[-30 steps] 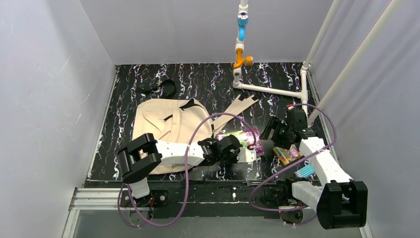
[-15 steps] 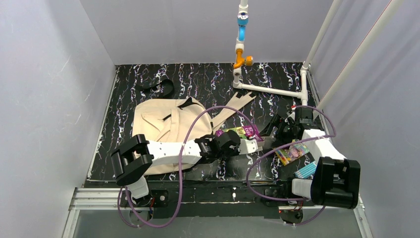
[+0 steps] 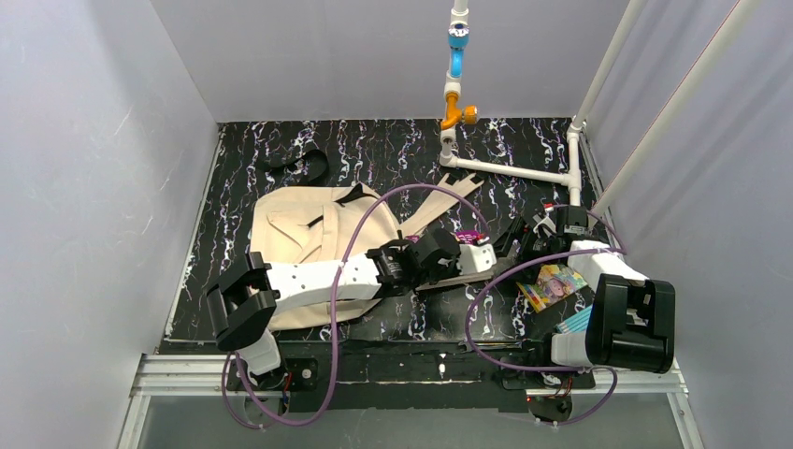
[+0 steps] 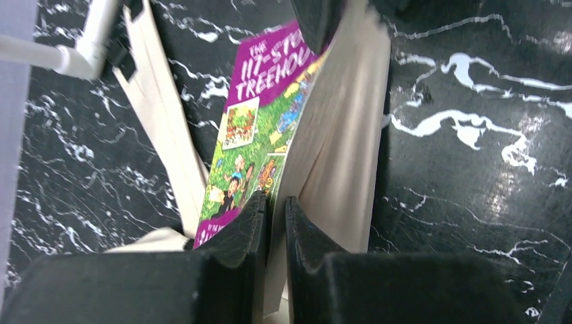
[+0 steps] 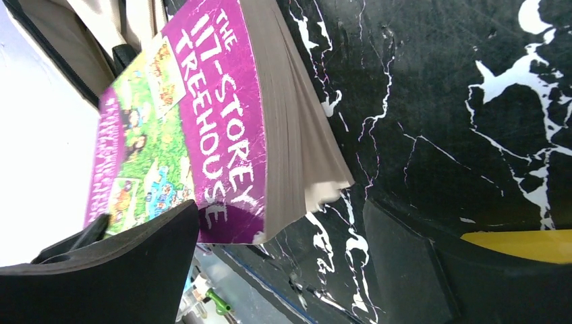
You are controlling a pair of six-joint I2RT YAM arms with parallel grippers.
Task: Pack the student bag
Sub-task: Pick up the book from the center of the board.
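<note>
Trainee: Grip question first: what does the left gripper [image 4: 273,202] have?

Operator: Its fingers are pressed nearly together on a thin slice of the paperback book [image 4: 270,115] at its lower edge. I cannot tell whether that slice is cover or a few leaves. The thick page block hangs to one side of the pinch, so I judge the hold weak: the book could fan open or tear.

Trainee: And the right gripper [image 5: 283,216]?

Operator: Spread wide and holding nothing, with one finger on either side of the book's corner above the black marbled table [image 5: 438,101]. I'd close it on the whole block, cover and pages together, before anything travels.

Trainee: Where's the student bag [image 3: 313,238]?

Operator: Lying flat on the table, left of the book. The left arm reaches across its near edge, and its beige straps [image 3: 449,198] stretch towards the book. I cannot tell whether its mouth is open. Find an opening first, then feed the book in low and spine-first, clear of the straps.

Trainee: Writing anywhere?

Operator: White capitals on the purple cover read "THE 117-STOREY TREEHOUSE". Any spine lettering is out of view. The colourful book [image 3: 552,283] beside the right arm shows no legible title. The white pipe frame [image 3: 510,170] at the back carries no label I can make out.
</note>
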